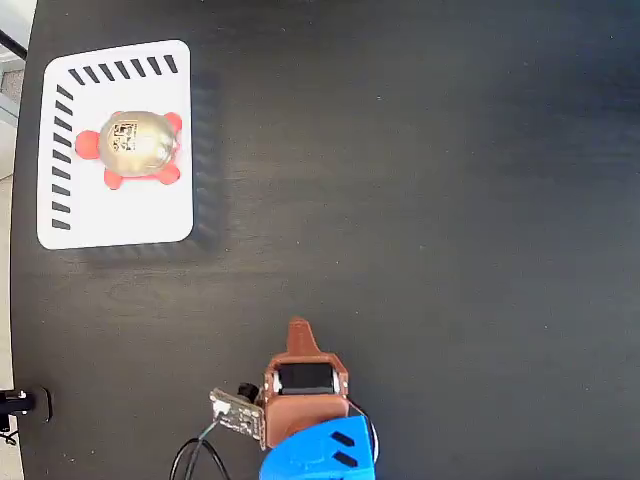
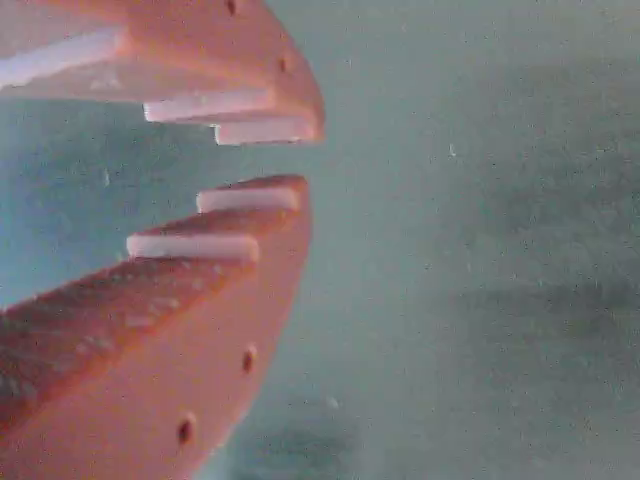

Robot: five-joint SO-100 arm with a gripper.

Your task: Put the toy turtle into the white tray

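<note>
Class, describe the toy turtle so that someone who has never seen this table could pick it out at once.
In the fixed view, look to the upper left corner of the dark table, where a white tray with dark slanted slots lies. The toy turtle sits inside it, near the middle. It is the only thing in the tray: a shiny gold domed shell with red head and legs.

fixed view looks straight down; wrist view sits close behind the tool [image 2: 300, 160] (table shared).
</note>
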